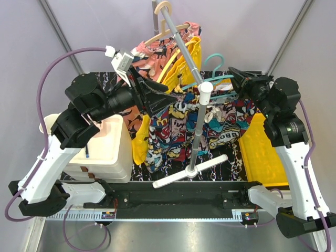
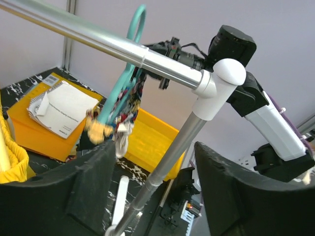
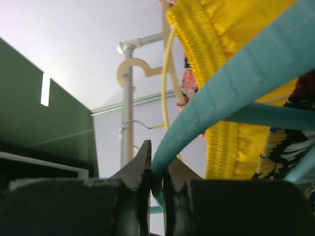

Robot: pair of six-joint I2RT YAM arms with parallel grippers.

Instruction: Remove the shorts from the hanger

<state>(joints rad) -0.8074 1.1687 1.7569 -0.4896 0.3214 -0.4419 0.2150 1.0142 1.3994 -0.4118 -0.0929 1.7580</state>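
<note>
Hanging on a teal hanger (image 1: 218,80) in the top view, the comic-print shorts (image 1: 220,126) drape down between the two arms. The left end effector (image 1: 167,98) sits just beside the shorts' near-left edge with its fingers spread apart, holding nothing. The right end effector (image 1: 232,73) is at the hanger's far-right end, closed on it. The yellow shorts (image 1: 186,65) hang further back on the rail (image 1: 184,50), beyond and between both end effectors. A white bin (image 1: 107,152) is on the counter (image 1: 173,170) under the left arm, and a yellow tray (image 1: 268,152) is under the right arm.

Left wrist view: the two fingers (image 2: 93,187) are wide apart and grip nothing. The rack's upright post (image 2: 167,162) rises through the gap between them. The teal hanger shows behind the rail ahead and above, and the comic-print fabric is bunched below the hook. A booklet (image 2: 61,108) lies on an orange-yellow envelope, ahead and to the left. The right arm shows behind the rail.

Right wrist view: the fingers (image 3: 140,169) are pinched tight on the teal hanger's curved bar, which rises away to the upper right. The yellow shorts' ribbed waistband is directly above and ahead. The comic print shows at the right edge, and a wooden hanger (image 3: 132,69) hangs beyond.
</note>
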